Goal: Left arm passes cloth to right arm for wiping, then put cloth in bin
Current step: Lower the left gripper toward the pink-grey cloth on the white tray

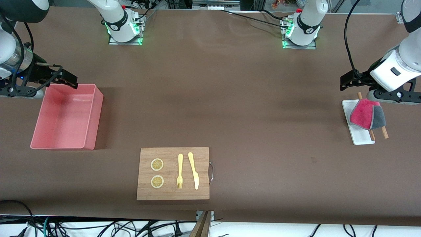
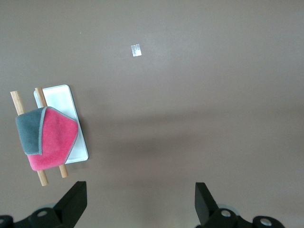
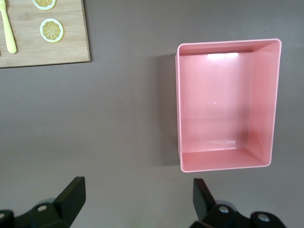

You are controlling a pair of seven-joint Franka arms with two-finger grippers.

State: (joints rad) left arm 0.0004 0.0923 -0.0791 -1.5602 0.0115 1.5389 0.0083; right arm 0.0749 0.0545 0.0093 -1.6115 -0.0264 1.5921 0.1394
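The cloth point(image 1: 366, 114), magenta-pink with a dark grey flap, lies folded on a narrow white tray point(image 1: 359, 137) and two wooden sticks at the left arm's end of the table. It also shows in the left wrist view point(image 2: 47, 140). My left gripper point(image 1: 344, 82) hangs open and empty in the air beside the cloth; its jaws stand wide apart in the left wrist view point(image 2: 140, 204). The pink bin point(image 1: 64, 121) stands empty at the right arm's end and shows in the right wrist view point(image 3: 178, 104). My right gripper point(image 1: 70, 80) is open and empty over the bin's edge point(image 3: 137, 202).
A wooden cutting board point(image 1: 173, 173) with two lemon slices point(image 1: 157, 164), a yellow fork point(image 1: 180, 170) and a yellow knife point(image 1: 194, 169) lies near the front camera, midway along the table. A small white tag point(image 2: 136, 50) lies on the brown tabletop.
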